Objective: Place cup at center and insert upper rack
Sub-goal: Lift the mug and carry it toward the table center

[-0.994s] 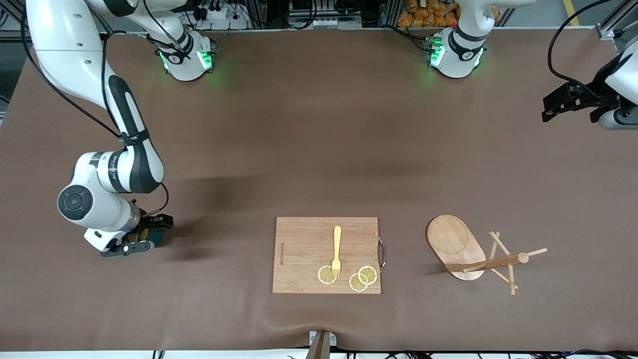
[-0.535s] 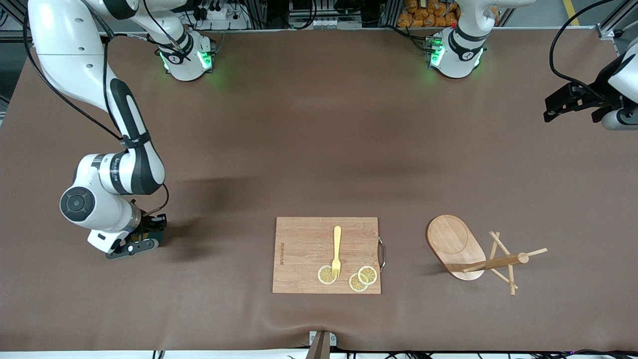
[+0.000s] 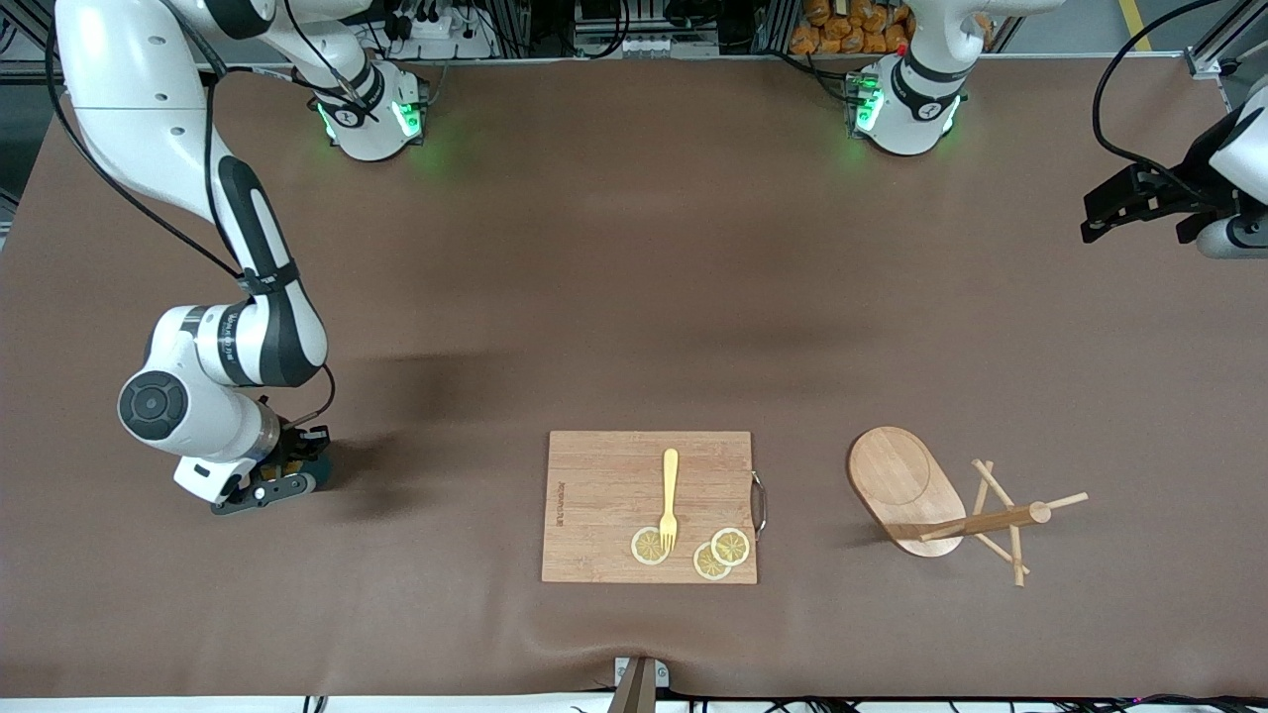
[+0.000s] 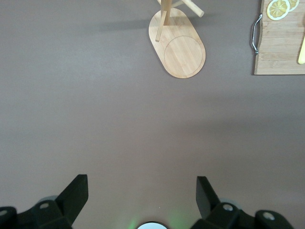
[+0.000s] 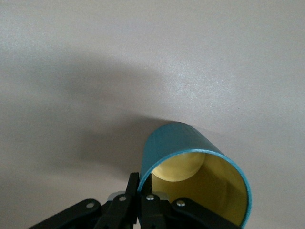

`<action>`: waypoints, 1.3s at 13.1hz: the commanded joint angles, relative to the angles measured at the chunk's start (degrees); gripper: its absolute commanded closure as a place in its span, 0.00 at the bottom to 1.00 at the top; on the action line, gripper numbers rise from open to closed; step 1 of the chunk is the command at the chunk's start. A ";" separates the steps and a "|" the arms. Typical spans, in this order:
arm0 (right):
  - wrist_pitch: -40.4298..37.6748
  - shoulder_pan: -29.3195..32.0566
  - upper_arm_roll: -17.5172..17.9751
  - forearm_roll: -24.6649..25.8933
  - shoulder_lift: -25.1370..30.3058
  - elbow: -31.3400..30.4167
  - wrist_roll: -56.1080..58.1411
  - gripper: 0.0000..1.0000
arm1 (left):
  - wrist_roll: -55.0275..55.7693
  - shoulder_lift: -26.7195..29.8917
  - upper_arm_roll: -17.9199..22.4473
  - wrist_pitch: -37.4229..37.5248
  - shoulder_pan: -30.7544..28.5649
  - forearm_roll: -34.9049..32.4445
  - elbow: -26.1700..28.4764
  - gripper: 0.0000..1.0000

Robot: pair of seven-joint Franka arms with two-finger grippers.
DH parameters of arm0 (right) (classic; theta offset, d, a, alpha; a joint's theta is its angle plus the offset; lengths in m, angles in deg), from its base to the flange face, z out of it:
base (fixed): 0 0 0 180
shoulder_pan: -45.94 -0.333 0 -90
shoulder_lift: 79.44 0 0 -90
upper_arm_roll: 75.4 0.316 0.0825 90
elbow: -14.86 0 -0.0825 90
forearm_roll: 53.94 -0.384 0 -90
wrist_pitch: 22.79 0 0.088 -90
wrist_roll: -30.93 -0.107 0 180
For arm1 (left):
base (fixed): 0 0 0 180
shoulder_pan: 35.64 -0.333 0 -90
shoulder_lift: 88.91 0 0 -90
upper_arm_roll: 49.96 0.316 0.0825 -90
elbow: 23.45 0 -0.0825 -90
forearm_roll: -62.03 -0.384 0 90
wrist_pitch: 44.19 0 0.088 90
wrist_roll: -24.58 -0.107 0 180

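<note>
At about eight o'clock on the table as the front camera shows it, toward the right arm's end, the right gripper (image 3: 297, 463) is down at the brown cloth with the small teal cup with the yellowish inside (image 5: 176, 143). The right wrist view shows the cup's wall pinched at the rim between nearly closed fingers (image 5: 131, 188), one outside and one inside. The cup looks tilted toward that camera, mouth showing; I cannot tell whether it is touching the cloth.

My reading is that the first step, the grasp on the cup, is in hand. The next move calls for a lift clear of the cloth and a carry toward the table's middle, keeping the thin rim grip from slipping or swinging the cup.

The left gripper (image 4: 143, 195) waits in the air over the left arm's end of the table, around two o'clock, its fingers spread wide and empty.

The light wooden mug tree with an oval base, round post and thin pegs (image 3: 916, 490) stands at about four o'clock, untouched. Beside it at six o'clock lies a rectangular wooden cutting board with a metal handle (image 3: 594, 495), carrying a yellow fork (image 3: 670, 495) and three lemon slices (image 3: 730, 546). The board sits nearer the front camera than the table's middle, so the carry should meet nothing; a low or curving path could clip its corner.
</note>
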 commanded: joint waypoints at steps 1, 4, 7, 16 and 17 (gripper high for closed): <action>-0.37 -0.04 0.16 -0.09 0.48 0.80 0.59 1.00 | -0.44 0.40 0.06 0.63 -0.88 0.64 -0.04 0.00; -1.68 -1.18 1.38 -0.18 2.06 1.32 0.15 1.00 | -0.53 0.40 0.06 0.63 -1.15 0.64 -0.13 0.00; -6.85 -1.18 4.81 -2.72 4.52 2.46 -4.05 1.00 | -0.62 0.57 0.06 0.63 -1.32 0.64 -0.13 0.00; -13.73 -8.11 12.03 -2.99 8.66 2.82 -26.27 1.00 | -0.80 0.75 0.15 1.42 -3.52 0.46 -0.04 0.00; -13.73 -10.04 12.03 -2.99 8.75 2.82 -29.61 1.00 | -0.80 0.75 0.15 1.42 -3.52 0.55 -0.04 0.00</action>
